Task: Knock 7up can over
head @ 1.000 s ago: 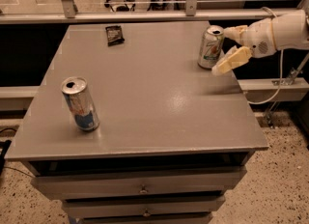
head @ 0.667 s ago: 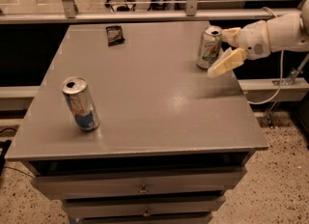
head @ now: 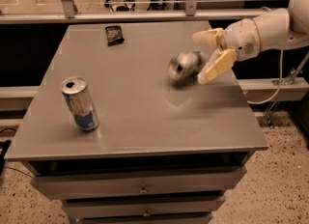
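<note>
The 7up can (head: 184, 66) is a silver-white blur tipped onto its side on the grey table (head: 145, 117), right of the middle. My gripper (head: 206, 56) reaches in from the right on a white arm, just right of the can. Its two cream fingers are spread apart, one at the far side (head: 207, 36) and one nearer (head: 216, 67), and they hold nothing. The can lies just left of the fingertips.
A taller, slimmer silver-and-blue can (head: 79, 104) stands upright at the near left of the table. A small dark packet (head: 114, 35) lies at the far edge. A metal rail runs behind the table. Drawers sit below the tabletop.
The 7up can stood upright by the gripper; now it has toppled leftward and lies blurred on its side. The gripper has swept left toward the table's middle.
</note>
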You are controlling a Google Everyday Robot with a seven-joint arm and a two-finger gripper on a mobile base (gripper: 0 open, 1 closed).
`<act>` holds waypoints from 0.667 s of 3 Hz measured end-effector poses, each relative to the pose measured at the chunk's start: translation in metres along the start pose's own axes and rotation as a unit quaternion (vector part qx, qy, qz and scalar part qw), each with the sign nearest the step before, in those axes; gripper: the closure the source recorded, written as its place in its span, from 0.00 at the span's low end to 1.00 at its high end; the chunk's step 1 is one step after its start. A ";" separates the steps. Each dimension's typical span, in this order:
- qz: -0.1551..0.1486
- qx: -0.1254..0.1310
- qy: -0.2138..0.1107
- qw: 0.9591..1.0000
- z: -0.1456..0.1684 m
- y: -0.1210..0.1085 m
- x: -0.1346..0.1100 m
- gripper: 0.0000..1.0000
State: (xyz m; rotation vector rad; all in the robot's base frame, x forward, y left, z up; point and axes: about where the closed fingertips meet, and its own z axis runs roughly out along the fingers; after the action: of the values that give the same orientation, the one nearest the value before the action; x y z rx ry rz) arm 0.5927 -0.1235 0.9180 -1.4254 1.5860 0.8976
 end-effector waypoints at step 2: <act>-0.032 -0.060 -0.001 0.998 0.028 0.045 -0.032 0.00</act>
State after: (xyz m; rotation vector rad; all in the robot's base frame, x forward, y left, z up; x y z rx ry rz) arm 0.5520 -0.0802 0.9347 -1.5494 1.4977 0.9705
